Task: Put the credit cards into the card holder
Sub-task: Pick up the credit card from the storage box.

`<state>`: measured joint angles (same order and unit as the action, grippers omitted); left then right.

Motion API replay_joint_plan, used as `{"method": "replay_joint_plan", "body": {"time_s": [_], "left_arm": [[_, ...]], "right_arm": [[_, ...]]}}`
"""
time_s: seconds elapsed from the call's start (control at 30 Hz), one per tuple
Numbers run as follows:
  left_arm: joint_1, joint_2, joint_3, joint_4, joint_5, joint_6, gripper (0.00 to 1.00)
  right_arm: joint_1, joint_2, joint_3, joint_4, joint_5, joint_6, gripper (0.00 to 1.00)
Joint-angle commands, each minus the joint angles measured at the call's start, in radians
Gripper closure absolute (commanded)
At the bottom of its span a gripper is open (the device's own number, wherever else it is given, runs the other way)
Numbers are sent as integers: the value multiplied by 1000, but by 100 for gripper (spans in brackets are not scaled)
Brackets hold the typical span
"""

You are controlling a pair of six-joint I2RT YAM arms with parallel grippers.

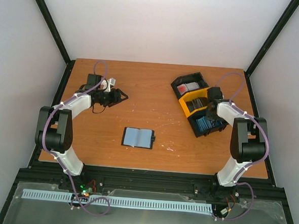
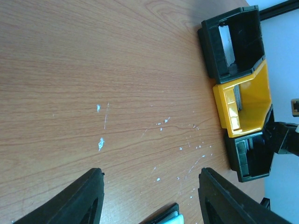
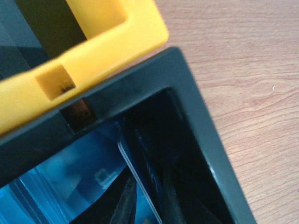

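We are looking down on a wooden table (image 1: 156, 87). The card holder (image 1: 138, 137) is lying open and flat around the middle of it, toward the near edge. It is showing a light blue inside, and its small tab is pointing right. It is sitting well apart from both arms.

At the far right, a row of trays (image 1: 184, 107) is sitting at a slant. The far black tray (image 2: 212, 51) is holding red-and-white cards (image 1: 187, 87). The yellow tray (image 2: 224, 107) in the middle is holding dark cards (image 1: 194, 103). The near black tray (image 3: 201, 116) is holding blue cards (image 3: 70, 177).

The left pincer (image 2: 149, 172) is hanging over bare wood at the far left of the table and pointing right. Its fingers (image 2: 74, 200) are standing wide apart and holding nothing.

The right pincer (image 3: 147, 210) is reaching down into the near black tray. From its wrist camera, we are seeing its dark fingers (image 3: 170, 203) standing narrowly apart on either side of the pale edge of one blue card. In the shadow of the tray, we cannot tell whether they are gripping that card or only flanking it.
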<state>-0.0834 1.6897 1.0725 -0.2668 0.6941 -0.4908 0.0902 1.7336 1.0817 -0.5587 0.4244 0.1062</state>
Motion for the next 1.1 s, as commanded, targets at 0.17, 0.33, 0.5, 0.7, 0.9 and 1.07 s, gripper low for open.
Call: {"method": "replay_joint_plan", "body": {"time_s": [0.17, 0.33, 0.5, 0.7, 0.9, 1.07], "left_arm": [[11, 9, 37, 53, 40, -24, 43], [6, 1, 32, 75, 57, -38, 43], [-28, -18, 32, 94, 59, -44, 43], [-106, -26, 30, 155, 60, -73, 39], [-184, -19, 16, 298, 120, -130, 30], [-280, 47, 69, 445, 178, -200, 23]], "right_arm": [[-11, 8, -3, -28, 2, -12, 89], [-2, -68, 19, -44, -1, -9, 97], [5, -157, 8, -73, -12, 13, 97], [5, -302, -52, -77, -66, 54, 97], [-1, -459, -91, -21, -317, 94, 97], [-73, -549, -128, 64, -621, 165, 97]]}}
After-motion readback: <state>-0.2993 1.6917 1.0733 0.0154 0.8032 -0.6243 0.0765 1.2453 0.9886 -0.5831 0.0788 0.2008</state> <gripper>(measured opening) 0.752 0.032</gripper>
